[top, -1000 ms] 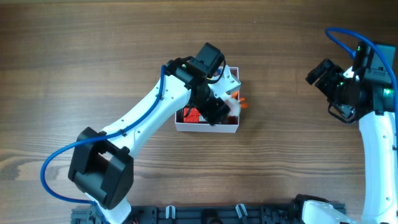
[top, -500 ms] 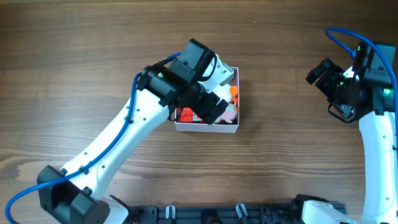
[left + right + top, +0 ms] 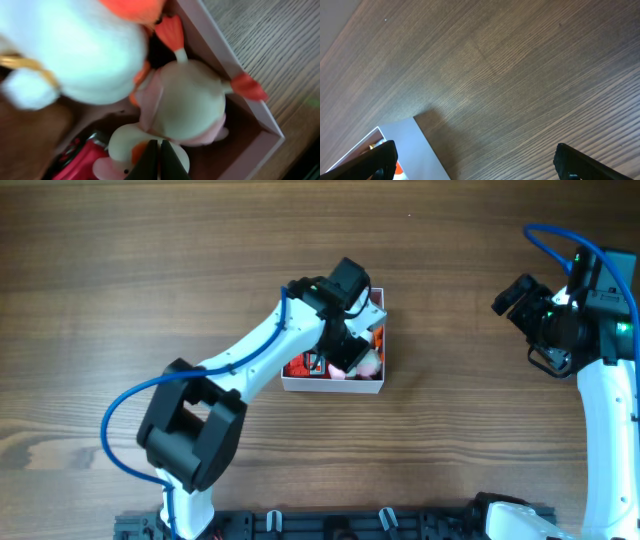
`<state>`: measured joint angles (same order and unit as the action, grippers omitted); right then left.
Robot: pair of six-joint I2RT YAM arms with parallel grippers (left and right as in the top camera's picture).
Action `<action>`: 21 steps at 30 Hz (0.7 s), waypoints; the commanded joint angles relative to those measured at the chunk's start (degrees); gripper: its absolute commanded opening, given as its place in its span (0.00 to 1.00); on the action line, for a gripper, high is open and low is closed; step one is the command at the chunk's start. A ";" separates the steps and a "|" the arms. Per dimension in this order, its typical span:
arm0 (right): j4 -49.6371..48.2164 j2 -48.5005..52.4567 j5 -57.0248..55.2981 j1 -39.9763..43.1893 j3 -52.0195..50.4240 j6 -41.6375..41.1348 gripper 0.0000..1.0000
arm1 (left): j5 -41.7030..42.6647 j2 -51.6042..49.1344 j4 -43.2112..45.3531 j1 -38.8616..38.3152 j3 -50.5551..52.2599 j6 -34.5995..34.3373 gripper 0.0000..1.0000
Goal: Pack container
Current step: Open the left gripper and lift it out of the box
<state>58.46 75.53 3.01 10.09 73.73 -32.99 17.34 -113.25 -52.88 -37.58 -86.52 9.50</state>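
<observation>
Black fingertips of the left gripper (image 3: 160,157) were pressed together, with nothing that we could see between them, and they pointed down into the container (image 3: 227,65). Directly beneath the tips lay a white duck toy (image 3: 122,147) with an orange beak; just beyond it sat a cream and pink plush (image 3: 192,102) with orange feet, resting against the container's pink inner wall. Further off, a large white plush (image 3: 70,55) filled much of the wrist view, too blurred for us to tell how it sat. Off to one side of the tips a red item (image 3: 80,160) showed low in the box. From overhead we saw the left arm (image 3: 250,360) covering much of the container, with the toys crowding the space under and around the closed fingers. Outside the wall lay the wooden table (image 3: 285,40). The right gripper (image 3: 476,152) hung well apart from the container, its fingers spread wide and holding nothing, above the wood; only a white corner of the box showed just beside one of its fingers.
</observation>
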 commanded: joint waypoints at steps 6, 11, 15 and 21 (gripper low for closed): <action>-0.44 0.17 0.72 0.11 0.39 -0.59 1.00 | 1.07 1.88 -2.43 -0.55 -2.19 -1.01 0.15; -0.44 0.17 0.72 0.11 0.39 -0.59 0.99 | -5.20 8.66 -11.32 1.38 -11.21 -1.01 1.00; -0.44 0.17 0.72 0.11 0.39 -0.57 1.00 | -17.70 17.81 -17.14 5.60 -12.39 -6.88 1.00; -0.61 0.17 0.72 0.11 0.39 -0.59 1.00 | -21.49 22.84 -22.95 20.96 -12.39 -20.83 1.00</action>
<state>58.08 75.53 3.01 10.09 73.73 -32.99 -0.25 -90.91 -74.15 -24.43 -98.65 -1.98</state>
